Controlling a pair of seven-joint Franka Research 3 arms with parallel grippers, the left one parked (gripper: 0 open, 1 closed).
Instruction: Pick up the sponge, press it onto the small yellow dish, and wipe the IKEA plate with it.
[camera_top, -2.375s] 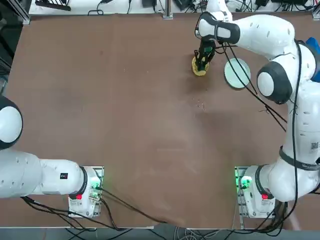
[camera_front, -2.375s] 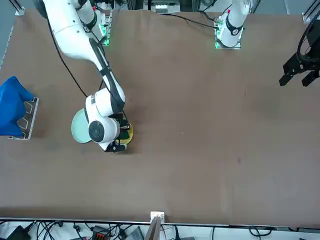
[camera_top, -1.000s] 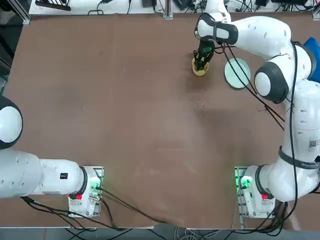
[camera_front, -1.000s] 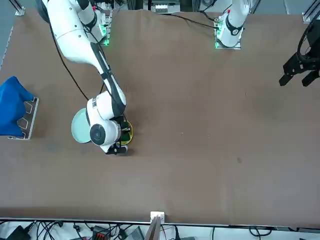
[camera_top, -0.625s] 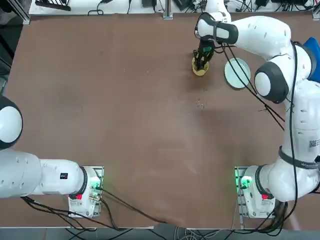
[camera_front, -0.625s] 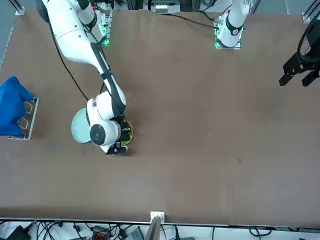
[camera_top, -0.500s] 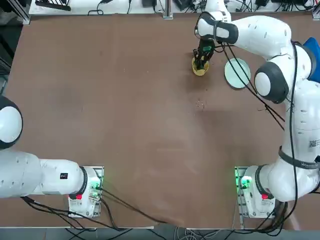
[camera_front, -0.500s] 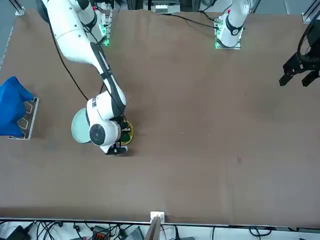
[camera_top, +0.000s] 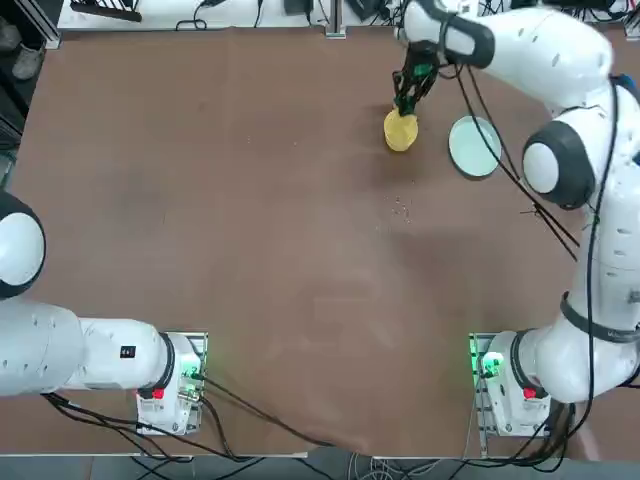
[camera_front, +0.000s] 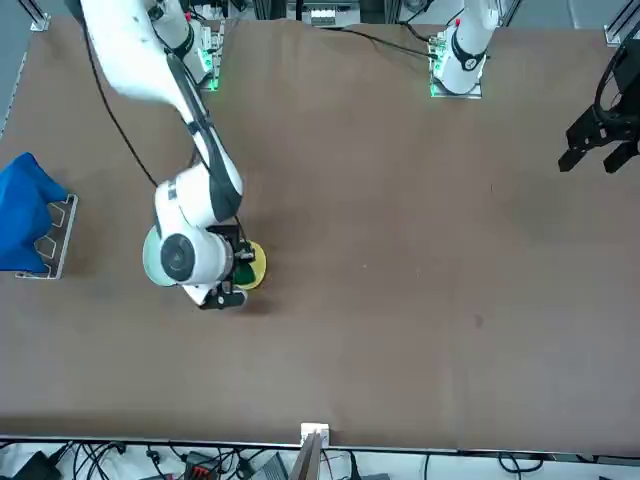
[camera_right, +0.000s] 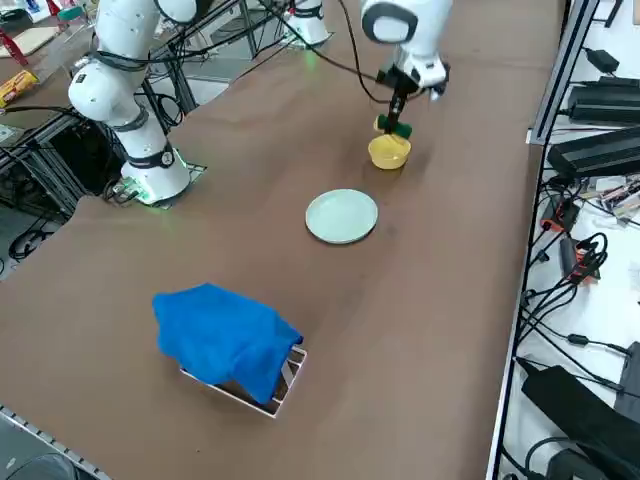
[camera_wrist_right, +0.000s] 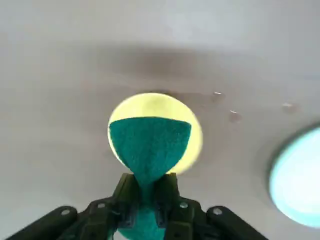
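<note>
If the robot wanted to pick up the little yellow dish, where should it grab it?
Probably by the rim. The small yellow dish is round and shallow and sits flat on the table, so one finger could go inside and one outside its raised edge, coming straight down from above. Right now the right gripper is busy: it is shut on the sponge, held above the dish.

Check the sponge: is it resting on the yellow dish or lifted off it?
Lifted. The right gripper is shut on the sponge and holds it above the yellow dish.
</note>
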